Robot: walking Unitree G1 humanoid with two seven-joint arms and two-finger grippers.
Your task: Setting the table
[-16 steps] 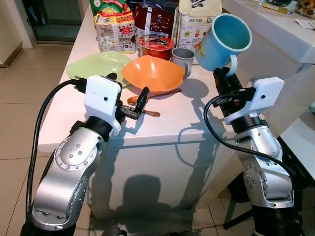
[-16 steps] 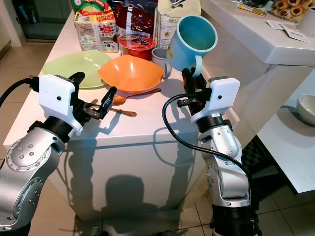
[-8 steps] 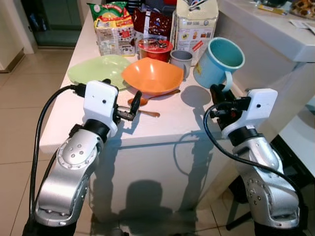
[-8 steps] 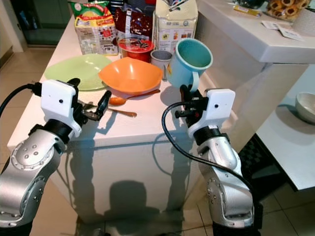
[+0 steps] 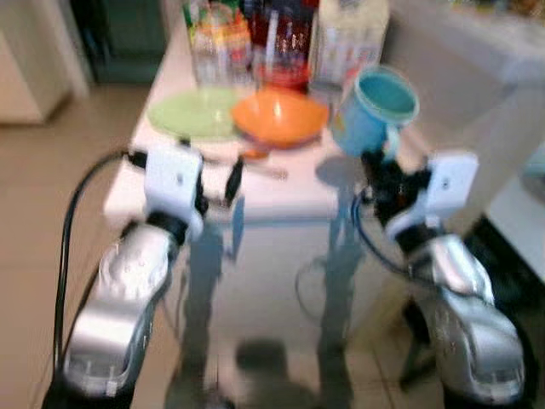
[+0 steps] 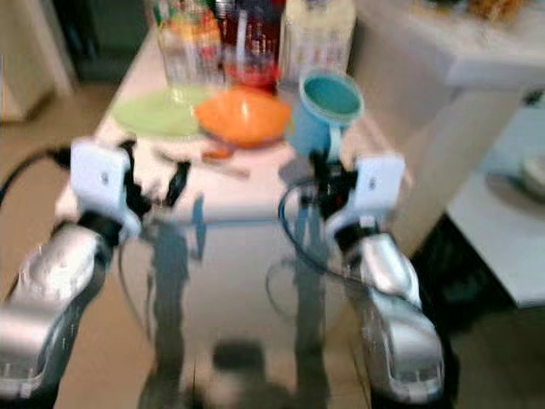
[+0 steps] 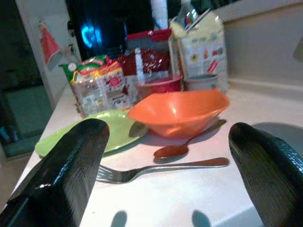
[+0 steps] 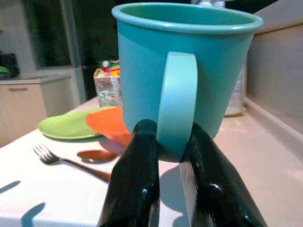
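while the right gripper [image 8: 163,156] pinches the teal mug [image 8: 184,66] by its handle above the table [image 7: 189,198], the left gripper [image 7: 165,156] hangs wide open, empty, facing the fork [image 7: 161,168].

1. A home kitchen is showing here: a white counter [image 7: 199,198] is carrying tableware, namely a green plate [image 7: 102,135], an orange bowl [image 7: 177,112], a fork [image 7: 161,169] and a spoon [image 7: 182,146].
2. Food packets [image 7: 102,90] and a carton [image 7: 201,47] are standing at the counter's far end.
3. Beige floor tiles [image 5: 51,213] are running alongside, and pale cabinets [image 8: 40,106] are standing beyond.
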